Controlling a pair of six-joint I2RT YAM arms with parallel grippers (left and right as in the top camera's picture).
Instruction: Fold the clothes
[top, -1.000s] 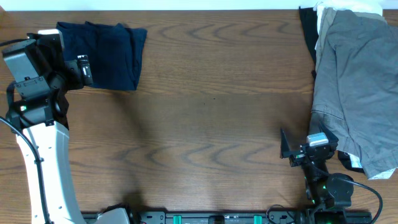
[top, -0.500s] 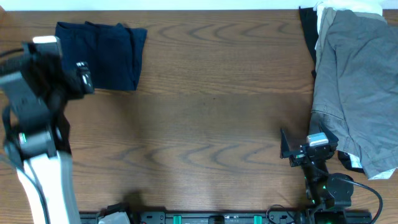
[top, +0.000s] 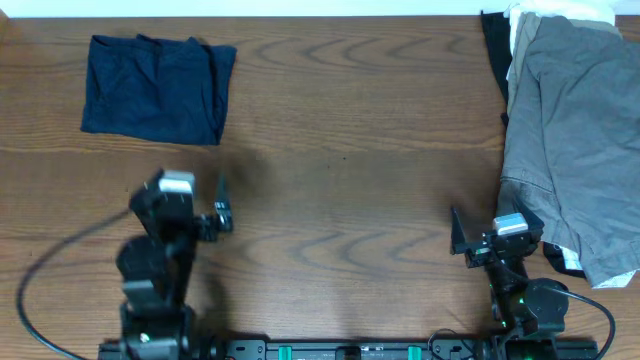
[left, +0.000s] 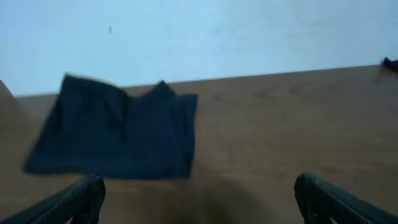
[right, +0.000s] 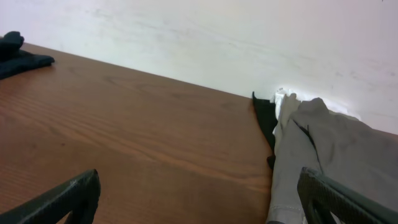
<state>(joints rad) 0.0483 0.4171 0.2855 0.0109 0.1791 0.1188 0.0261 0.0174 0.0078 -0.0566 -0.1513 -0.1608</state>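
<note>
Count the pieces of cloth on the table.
4 visible: navy shorts at far left; on the right, a grey garment piled over a black cloth and a white cloth. More may hide underneath.

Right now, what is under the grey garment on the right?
A black cloth peeks out along the left edge of the grey garment in the overhead view, and a white cloth at its top. How far they run underneath is covered.

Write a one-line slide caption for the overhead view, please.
Folded dark navy-blue cloth shorts lie far left on the brown wooden table; left gripper and right gripper are open.
</note>
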